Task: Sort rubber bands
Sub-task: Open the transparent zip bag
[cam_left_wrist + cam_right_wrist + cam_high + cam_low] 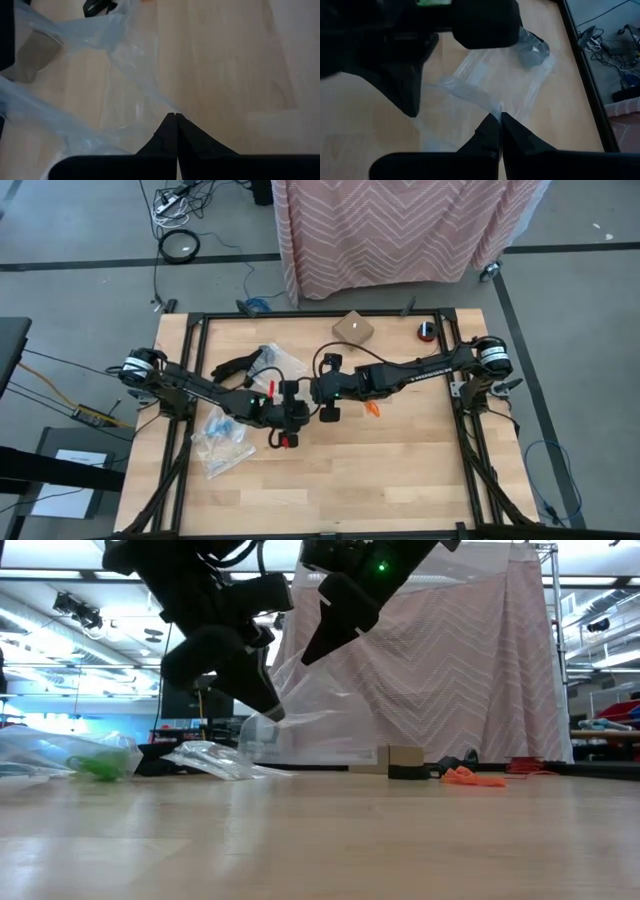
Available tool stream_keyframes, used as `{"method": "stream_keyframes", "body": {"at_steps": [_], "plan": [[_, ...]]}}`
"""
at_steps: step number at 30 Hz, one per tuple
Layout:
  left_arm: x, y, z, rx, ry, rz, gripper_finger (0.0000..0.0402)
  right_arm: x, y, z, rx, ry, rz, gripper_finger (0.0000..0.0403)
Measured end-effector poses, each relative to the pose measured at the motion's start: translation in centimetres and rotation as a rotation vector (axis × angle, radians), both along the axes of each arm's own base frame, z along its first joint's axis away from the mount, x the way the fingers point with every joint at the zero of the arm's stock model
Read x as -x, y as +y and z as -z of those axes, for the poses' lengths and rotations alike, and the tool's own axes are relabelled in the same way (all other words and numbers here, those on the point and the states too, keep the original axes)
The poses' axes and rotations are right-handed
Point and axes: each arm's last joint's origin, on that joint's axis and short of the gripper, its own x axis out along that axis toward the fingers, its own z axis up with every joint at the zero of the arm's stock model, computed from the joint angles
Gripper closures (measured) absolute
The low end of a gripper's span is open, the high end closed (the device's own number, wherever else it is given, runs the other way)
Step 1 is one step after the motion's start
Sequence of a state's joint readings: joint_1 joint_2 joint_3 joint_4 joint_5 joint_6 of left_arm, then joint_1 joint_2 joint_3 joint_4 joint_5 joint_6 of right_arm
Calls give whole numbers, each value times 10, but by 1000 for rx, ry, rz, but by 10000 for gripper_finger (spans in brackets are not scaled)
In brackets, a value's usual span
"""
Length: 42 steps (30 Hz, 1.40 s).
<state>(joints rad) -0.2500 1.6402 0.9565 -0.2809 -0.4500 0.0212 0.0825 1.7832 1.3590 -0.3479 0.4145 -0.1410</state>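
A clear plastic zip bag point(300, 700) is raised over the table's middle between my two grippers. My left gripper point(175, 116) is shut on it, and so is my right gripper point(498, 114), which stands higher in the low view point(306, 658) than the left point(272, 712). Black rubber bands point(532, 52) lie in the corner of another clear bag, flat on the table. Orange rubber bands point(372, 408) lie loose on the wood right of the grippers. Green rubber bands point(95, 768) sit in another bag at the left. My left gripper pinches a thin edge of the clear bag point(169, 111) between its two fingertips, slanting down from the table's left. The film runs off from the tips, drawn into creases. My right gripper pinches another stretch of the bag's edge point(495, 107) between its fingertips, slanting down from the right. The film fans away from the tips, and the separate bag with the black bands lies on the table.
Other clear bags point(222, 442) lie at the table's left front. A small cardboard box point(352, 328) and a red and black object point(427, 331) stand near the far edge. A pink patterned cloth point(470, 660) hangs beyond the table. Bare wood shows at the front right.
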Motion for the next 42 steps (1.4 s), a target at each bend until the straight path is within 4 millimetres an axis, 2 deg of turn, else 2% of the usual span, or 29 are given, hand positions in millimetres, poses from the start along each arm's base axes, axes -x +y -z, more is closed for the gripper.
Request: {"method": "stream_keyframes", "body": {"at_steps": [5, 9, 13, 18, 21, 25, 31, 37, 39, 42], "plan": [[1, -4, -1, 4, 3, 18, 399, 1, -1, 1, -3, 15, 6, 403], [-3, -6, -9, 5, 13, 34, 399, 1, -1, 2, -7, 20, 3, 403], [-7, -7, -17, -11, 6, 58, 399, 1, -1, 2, -46, 20, -39, 403], [-7, -6, -17, -21, 13, 58, 398, 1, 0, 2, -38, 38, -90, 397], [-5, -6, -17, -29, 29, 56, 398, 1, 0, 1, -30, 40, -99, 373], [-5, -5, -16, -33, 40, 55, 398, 1, 1, 0, -37, 32, -107, 321], [-4, -5, -16, -37, 45, 54, 398, 5, 2, -14, -27, 4, -114, 249], [-4, -5, -16, -52, 57, 62, 398, 28, 0, -37, -55, 24, -59, 219], [-3, -4, -15, -70, 67, 56, 398, 38, 0, -33, -132, 93, -52, 218], [0, -2, -15, -125, 84, 27, 398, 46, 4, -13, -255, 168, -54, 218]]}}
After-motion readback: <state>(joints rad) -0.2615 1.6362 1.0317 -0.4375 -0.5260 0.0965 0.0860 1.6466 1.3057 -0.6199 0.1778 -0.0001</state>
